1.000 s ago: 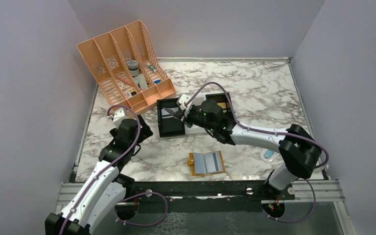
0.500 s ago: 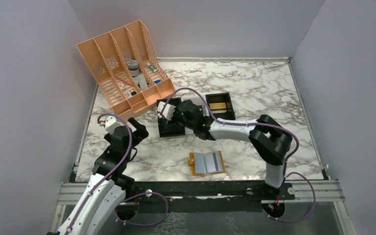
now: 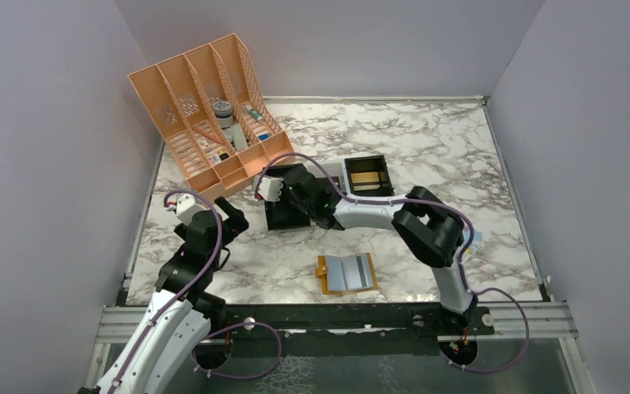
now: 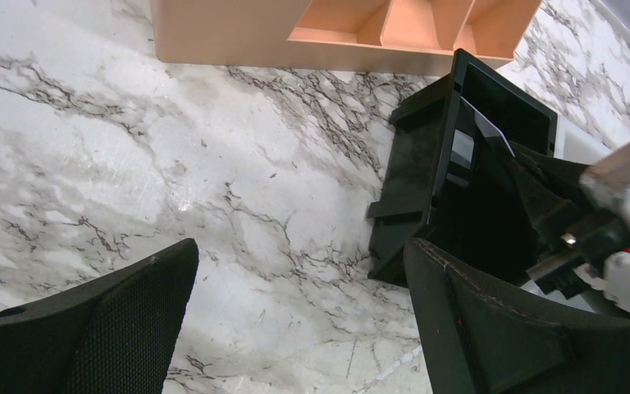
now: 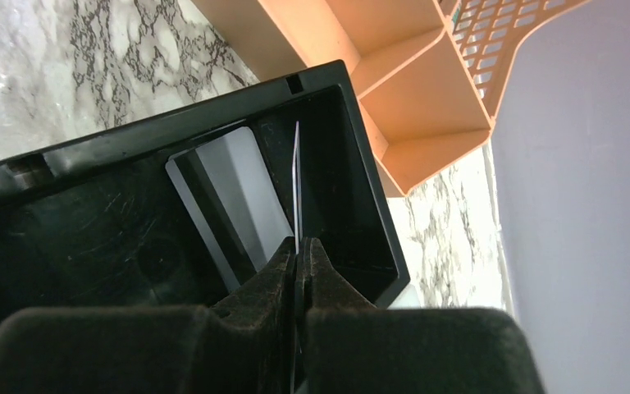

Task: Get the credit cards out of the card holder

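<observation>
Marble table [image 3: 426,139] seen from above; card holder [image 3: 346,273] lying open and flat near the front edge, around 6 o'clock, tan cover down, pale blue-grey inside facing up, touched by neither arm; black bin [image 3: 283,220] at about 10 o'clock from it, just in front of an orange desk organizer [image 3: 205,115] standing in the 11 o'clock corner; right gripper [image 5: 298,246] reaching into that bin, jaws pressed together on the lower edge of a credit card [image 5: 296,180], held upright and edge-on close to the bin's inner wall; second credit card [image 5: 234,197] resting inside the same bin, pale with a darker band along one side; left gripper [image 4: 299,312] hovering over bare marble at 9 o'clock from the bin, jaws wide apart, holding nothing; second black bin [image 3: 367,160] at 2 o'clock from the first, something tan inside; labels on the small items in the organizer too small to read.
</observation>
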### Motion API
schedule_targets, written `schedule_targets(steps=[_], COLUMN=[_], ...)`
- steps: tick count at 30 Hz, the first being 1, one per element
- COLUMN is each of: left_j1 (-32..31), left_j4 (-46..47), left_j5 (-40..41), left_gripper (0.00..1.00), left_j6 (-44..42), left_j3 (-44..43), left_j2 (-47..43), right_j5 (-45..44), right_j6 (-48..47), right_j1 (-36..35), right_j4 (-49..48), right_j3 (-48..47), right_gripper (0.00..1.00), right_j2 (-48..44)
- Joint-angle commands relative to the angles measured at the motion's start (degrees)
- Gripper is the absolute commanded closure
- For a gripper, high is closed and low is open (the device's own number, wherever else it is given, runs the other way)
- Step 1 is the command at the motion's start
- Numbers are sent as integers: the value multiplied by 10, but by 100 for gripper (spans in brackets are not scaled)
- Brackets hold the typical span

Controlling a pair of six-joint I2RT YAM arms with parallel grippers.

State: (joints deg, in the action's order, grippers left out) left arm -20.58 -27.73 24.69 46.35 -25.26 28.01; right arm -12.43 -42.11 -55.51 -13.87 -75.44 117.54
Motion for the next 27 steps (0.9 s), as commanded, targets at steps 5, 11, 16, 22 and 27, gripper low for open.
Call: schedule_targets(steps=[5, 11, 16, 22, 27], left_j1=[4, 4, 4, 4, 4], left_j4=[3, -16, -40, -52, -55], left_j5=[22, 44, 69, 75, 74], left_gripper=[1, 1, 1, 1, 1], left_j6=[-4, 15, 32, 42, 46], left_j3=[2, 3, 3, 2, 3], left_j2=[-6, -22, -52, -83, -90], right_j5=[-33, -31, -9, -2, 13], right_j6=[-67, -95, -102, -105, -96], right_j1=[-3, -4, -3, -3, -4], right_j4=[25, -3, -12, 1, 12], right_j3=[-72, -79, -79, -82, -74], right_gripper=[99, 93, 91, 73, 63], right_j2=[64, 89, 97, 97, 84])
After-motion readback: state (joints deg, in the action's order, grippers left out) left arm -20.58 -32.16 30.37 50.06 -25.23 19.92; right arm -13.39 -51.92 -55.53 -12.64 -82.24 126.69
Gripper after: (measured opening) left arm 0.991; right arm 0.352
